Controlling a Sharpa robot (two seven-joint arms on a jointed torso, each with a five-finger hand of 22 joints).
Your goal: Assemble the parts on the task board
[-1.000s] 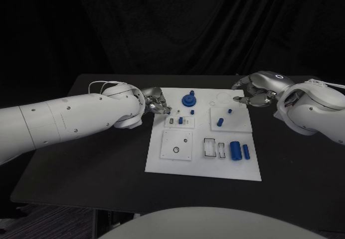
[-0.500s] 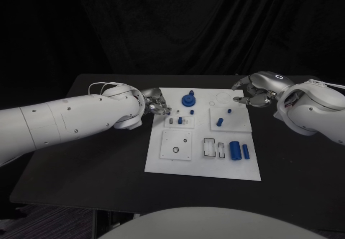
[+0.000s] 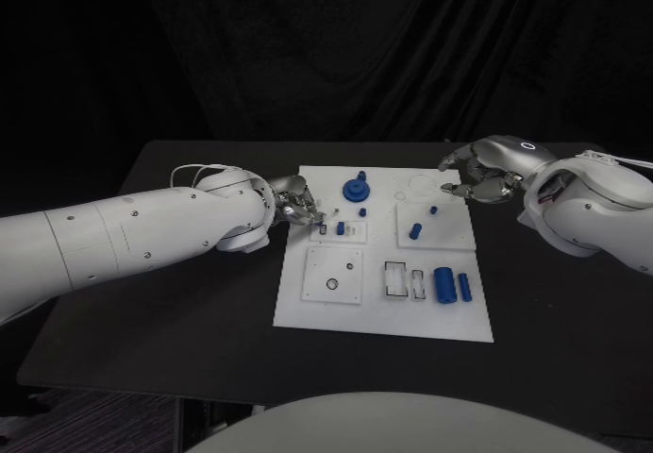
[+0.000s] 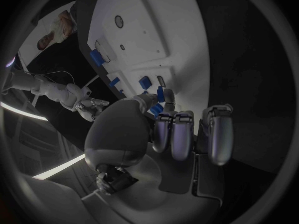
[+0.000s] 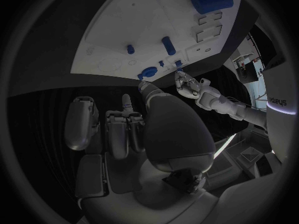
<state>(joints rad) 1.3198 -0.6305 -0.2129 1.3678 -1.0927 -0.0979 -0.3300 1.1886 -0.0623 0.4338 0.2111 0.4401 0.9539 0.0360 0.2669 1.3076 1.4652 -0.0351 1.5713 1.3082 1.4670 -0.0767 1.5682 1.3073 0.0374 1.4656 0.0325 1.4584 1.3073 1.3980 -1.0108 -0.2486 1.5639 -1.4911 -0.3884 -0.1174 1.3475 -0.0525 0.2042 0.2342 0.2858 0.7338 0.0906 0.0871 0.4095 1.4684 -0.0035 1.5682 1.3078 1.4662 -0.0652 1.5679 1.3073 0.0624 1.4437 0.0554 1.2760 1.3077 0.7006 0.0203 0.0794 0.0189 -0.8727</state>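
Two hands are hovering over the desk. Beside the left hand the board is lying flat, looking stiff and unlikely to shift. Just beyond its fingertips blue parts are sitting; they are looking small, hard, light and probably slippery, best pinched by their sides. Whether this hand is pinching one, I cannot tell. The right hand is hanging curled at the board's far corner, grasping nothing visible.
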